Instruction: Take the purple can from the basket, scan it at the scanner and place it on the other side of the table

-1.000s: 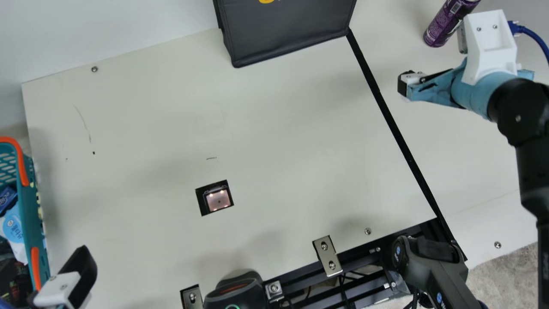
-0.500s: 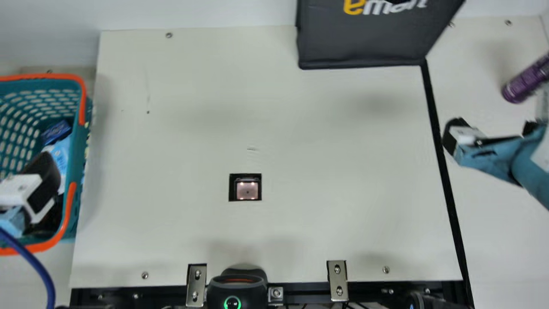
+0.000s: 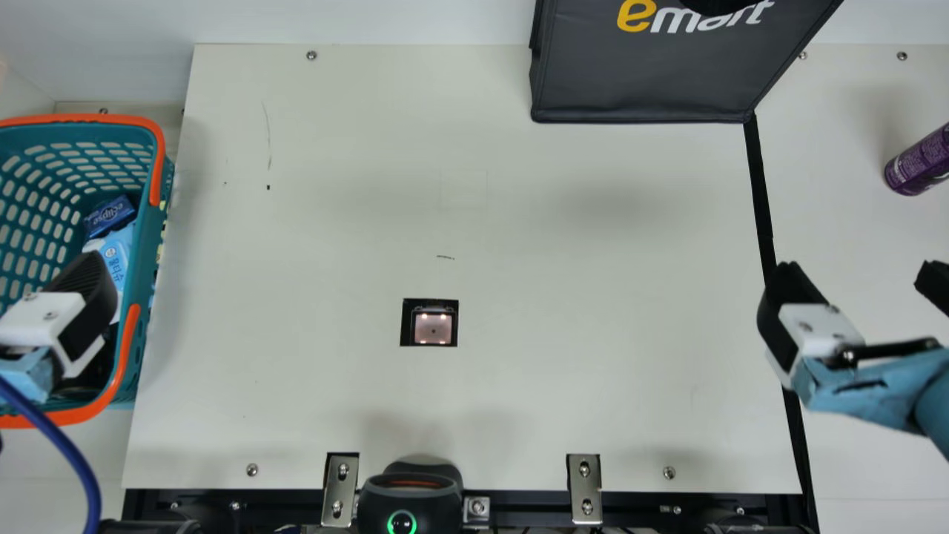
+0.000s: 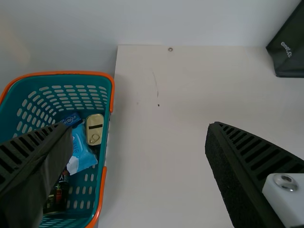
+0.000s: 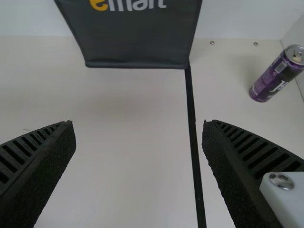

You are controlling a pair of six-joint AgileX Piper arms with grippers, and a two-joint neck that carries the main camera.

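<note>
Basket (image 3: 81, 119) sits well left of the scanner (image 3: 433, 328), goods inside, and our left pincer (image 4: 138, 127) hangs on that same side, spread, with nothing gripped. Right of the scanner, our right pincer (image 5: 138, 124) has just drawn back from the purple can (image 3: 916, 163), its fingers apart and empty. The can stands on the table (image 3: 556, 259), farther right of the scanner and farther from us, beyond the black strip (image 3: 760, 193). We take the placing as done; whether the scan registered, we cannot tell. Likely only parking our arms is left.
</note>
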